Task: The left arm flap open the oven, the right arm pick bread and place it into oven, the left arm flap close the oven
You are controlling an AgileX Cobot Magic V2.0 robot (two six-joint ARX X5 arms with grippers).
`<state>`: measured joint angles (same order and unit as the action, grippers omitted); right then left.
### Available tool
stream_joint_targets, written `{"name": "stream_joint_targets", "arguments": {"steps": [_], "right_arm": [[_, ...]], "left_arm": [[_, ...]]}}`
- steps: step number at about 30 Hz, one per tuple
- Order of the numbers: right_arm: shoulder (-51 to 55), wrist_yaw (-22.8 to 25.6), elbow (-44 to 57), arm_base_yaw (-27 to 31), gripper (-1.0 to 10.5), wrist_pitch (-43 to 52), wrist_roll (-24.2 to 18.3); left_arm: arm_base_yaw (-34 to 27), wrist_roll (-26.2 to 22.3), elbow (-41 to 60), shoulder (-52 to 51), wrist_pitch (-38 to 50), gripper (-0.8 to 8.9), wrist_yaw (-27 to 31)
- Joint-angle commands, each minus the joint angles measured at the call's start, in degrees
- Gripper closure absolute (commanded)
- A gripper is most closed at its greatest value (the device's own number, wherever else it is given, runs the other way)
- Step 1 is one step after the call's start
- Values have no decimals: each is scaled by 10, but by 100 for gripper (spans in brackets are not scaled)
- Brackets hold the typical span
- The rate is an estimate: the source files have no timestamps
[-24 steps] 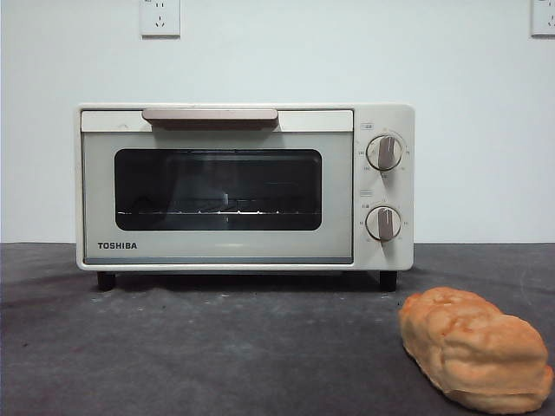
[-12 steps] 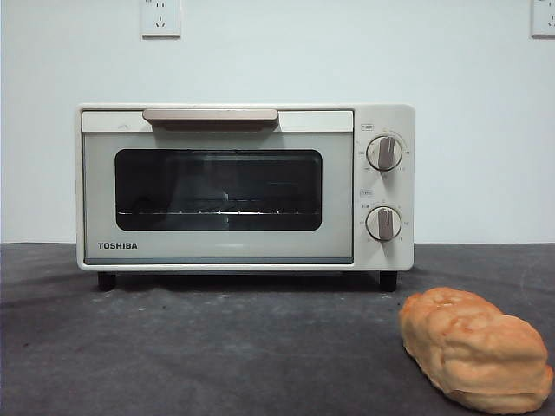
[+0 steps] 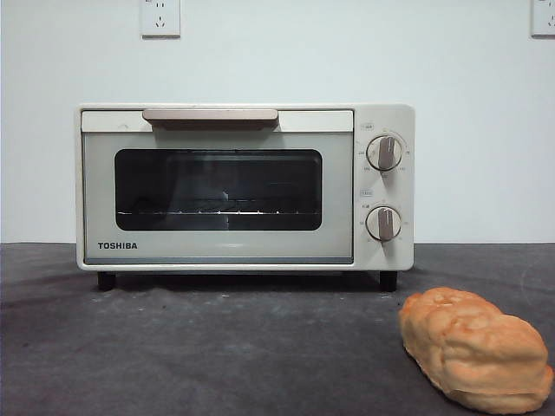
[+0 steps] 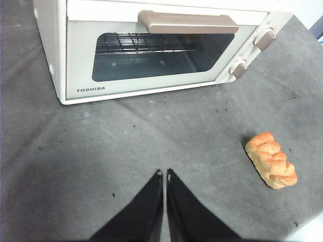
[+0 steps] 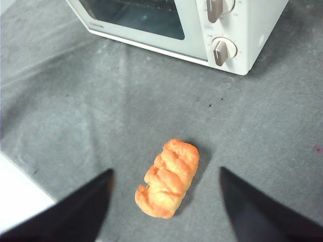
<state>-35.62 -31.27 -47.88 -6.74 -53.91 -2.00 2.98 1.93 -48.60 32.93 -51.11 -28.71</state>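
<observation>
My left end effector [image 4: 162,175], jaws pressed together, hangs over bare surface [image 4: 151,136], pointing at the oven [image 4: 81,65]; its closed door's handle [image 4: 187,22] runs crosswise ahead. My right end effector [image 5: 165,176], spread wide, is still well above the bread [image 5: 168,177] near the front edge.

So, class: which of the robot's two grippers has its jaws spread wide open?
The right gripper, jaws wide apart above the bread. The left gripper has its jaws together.
</observation>
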Motion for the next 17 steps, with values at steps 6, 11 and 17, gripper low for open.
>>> {"name": "stream_joint_targets", "arguments": {"steps": [6,11,17], "right_arm": [[-3,0,-8,-15,548,9,37],[-23,3,-8,-31,548,8,54],[-71,33,7,-68,545,16,76]], "left_arm": [[1,-11,-10,2,4,796,-2],[1,-11,-10,2,4,796,-2],[1,-11,-10,2,4,795,-2]]}}
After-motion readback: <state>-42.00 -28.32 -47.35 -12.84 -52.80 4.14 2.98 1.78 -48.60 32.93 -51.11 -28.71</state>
